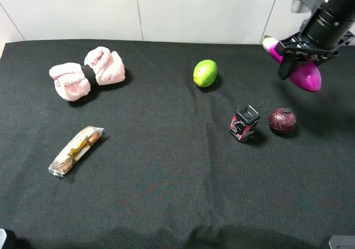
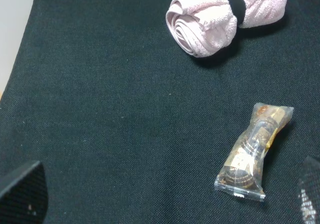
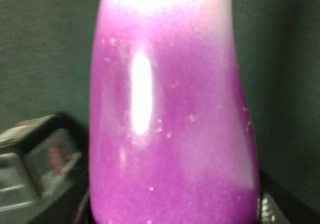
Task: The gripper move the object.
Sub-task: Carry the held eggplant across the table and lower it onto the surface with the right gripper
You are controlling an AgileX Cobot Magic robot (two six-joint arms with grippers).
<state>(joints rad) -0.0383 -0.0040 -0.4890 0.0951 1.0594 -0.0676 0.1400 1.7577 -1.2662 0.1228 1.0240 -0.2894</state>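
Observation:
The object, a glossy magenta-purple eggplant point(image 1: 306, 75), is at the back right of the black cloth, whitish toward its stem end. My right gripper point(image 1: 294, 57) is shut on it around its middle, coming down from a thick black arm. The right wrist view is filled by the eggplant point(image 3: 170, 134), with a black finger point(image 3: 35, 159) on each side of it. It does not touch the cloth. In the left wrist view my left gripper point(image 2: 165, 199) shows only its two fingertips at the frame's corners, wide apart and holding nothing, over the cloth near a wrapped snack point(image 2: 254, 151).
A green lime point(image 1: 205, 73) lies at the back centre. A small black-and-red box point(image 1: 244, 123) and a round maroon fruit point(image 1: 282, 120) sit below the eggplant. One pink rolled towel lies at the back left, and the wrapped snack point(image 1: 76, 150) lies nearer the front.

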